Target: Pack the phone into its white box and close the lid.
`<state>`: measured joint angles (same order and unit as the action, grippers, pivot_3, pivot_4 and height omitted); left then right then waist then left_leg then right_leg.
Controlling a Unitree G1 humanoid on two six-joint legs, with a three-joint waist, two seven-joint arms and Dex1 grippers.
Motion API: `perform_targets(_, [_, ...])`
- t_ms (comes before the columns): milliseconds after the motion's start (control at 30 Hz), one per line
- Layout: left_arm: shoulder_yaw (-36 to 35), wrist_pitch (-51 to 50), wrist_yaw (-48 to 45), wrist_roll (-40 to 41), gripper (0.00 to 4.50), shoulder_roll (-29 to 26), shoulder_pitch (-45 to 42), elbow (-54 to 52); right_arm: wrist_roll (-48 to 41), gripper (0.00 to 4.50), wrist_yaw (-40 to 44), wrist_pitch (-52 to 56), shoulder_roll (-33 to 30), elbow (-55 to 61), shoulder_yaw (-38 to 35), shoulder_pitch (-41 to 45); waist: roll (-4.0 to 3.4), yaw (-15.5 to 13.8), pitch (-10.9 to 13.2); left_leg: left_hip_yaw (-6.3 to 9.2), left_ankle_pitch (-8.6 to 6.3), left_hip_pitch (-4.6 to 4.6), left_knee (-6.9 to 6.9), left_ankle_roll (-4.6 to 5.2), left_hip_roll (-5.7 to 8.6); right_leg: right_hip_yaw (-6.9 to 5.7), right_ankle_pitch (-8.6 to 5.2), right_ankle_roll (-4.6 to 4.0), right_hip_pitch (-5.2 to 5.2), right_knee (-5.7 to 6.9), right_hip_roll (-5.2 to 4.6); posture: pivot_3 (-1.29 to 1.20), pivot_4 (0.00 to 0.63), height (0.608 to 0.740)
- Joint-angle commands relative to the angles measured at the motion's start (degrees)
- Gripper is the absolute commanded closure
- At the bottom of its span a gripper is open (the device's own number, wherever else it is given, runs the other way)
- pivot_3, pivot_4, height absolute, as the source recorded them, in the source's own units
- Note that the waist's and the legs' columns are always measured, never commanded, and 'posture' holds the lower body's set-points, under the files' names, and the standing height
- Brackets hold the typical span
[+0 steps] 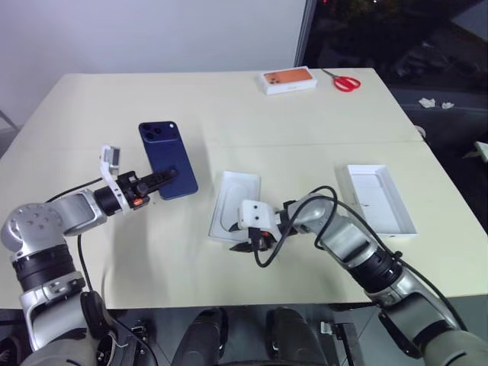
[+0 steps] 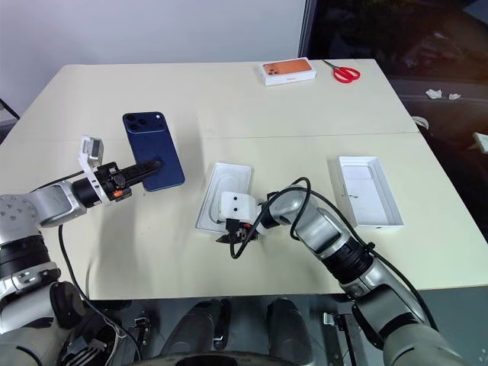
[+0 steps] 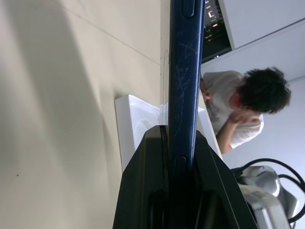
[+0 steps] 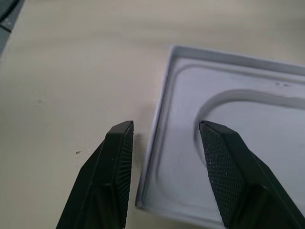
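Navy phone (image 1: pixel 168 159) clamped roughly flat in left tool (image 1: pixel 166 178), raised above the bench (image 1: pixel 229 114). Right tool (image 4: pixel 164 138), fingers apart and empty, straddles the white box (image 1: pixel 234 204) wall; lid (image 1: pixel 379 200) lies well apart.

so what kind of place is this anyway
Probably an office or lab set up for robot trials: a plain cream table by a white wall, a dark glass partition behind it, and a seated person nearby.
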<state>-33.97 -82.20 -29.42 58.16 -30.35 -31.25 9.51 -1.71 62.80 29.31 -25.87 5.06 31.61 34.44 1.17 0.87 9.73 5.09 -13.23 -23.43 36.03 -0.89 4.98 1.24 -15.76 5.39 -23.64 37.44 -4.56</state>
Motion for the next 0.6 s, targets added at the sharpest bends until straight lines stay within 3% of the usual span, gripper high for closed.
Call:
perform_targets(33, [-0.5,0.5,-0.8,1.8,4.50,-1.0,-1.0,-1.2,0.6,2.22,0.0,-1.8,0.0,0.7,0.0,0.3,0.00,0.0,0.0,0.00,0.00,0.00,0.01,-0.01,0.00,0.00,0.00,0.00,0.00,0.00,0.00,0.00,0.150,0.740])
perform_targets(200, [-0.5,0.5,-0.7,1.9,4.50,-0.7,-0.8,-1.4,1.6,2.22,0.8,-3.5,-0.5,0.3,0.7,-0.2,0.00,0.0,0.0,0.00,0.00,0.00,0.01,0.00,0.01,0.00,0.00,0.00,0.01,0.00,0.00,0.00,0.150,0.740])
perform_targets(300, [-0.5,0.5,-0.5,2.0,4.50,-0.4,-0.9,-1.5,2.0,3.02,0.8,-3.7,-0.4,-0.3,0.7,0.1,0.01,0.1,0.0,0.00,0.00,0.00,0.00,0.00,0.01,-0.01,0.00,0.00,0.01,0.00,0.00,0.00,0.150,0.740])
perform_targets(367, [-0.6,0.4,-0.4,2.2,4.50,-0.3,-0.8,-1.7,2.3,3.88,0.3,-3.8,0.0,-0.8,0.4,0.4,0.02,0.2,0.0,0.00,0.00,0.02,0.00,0.00,-0.01,0.00,0.00,0.00,0.01,0.00,0.01,0.00,0.150,0.740])
perform_targets(600, [-0.7,0.2,-0.3,2.4,4.50,-0.2,-0.5,-2.1,2.3,3.88,0.3,-3.9,0.7,-1.6,-0.1,0.9,0.02,0.2,0.0,0.00,0.00,0.02,0.01,0.01,-0.03,0.00,0.00,0.00,0.01,0.02,0.03,0.00,0.150,0.740])
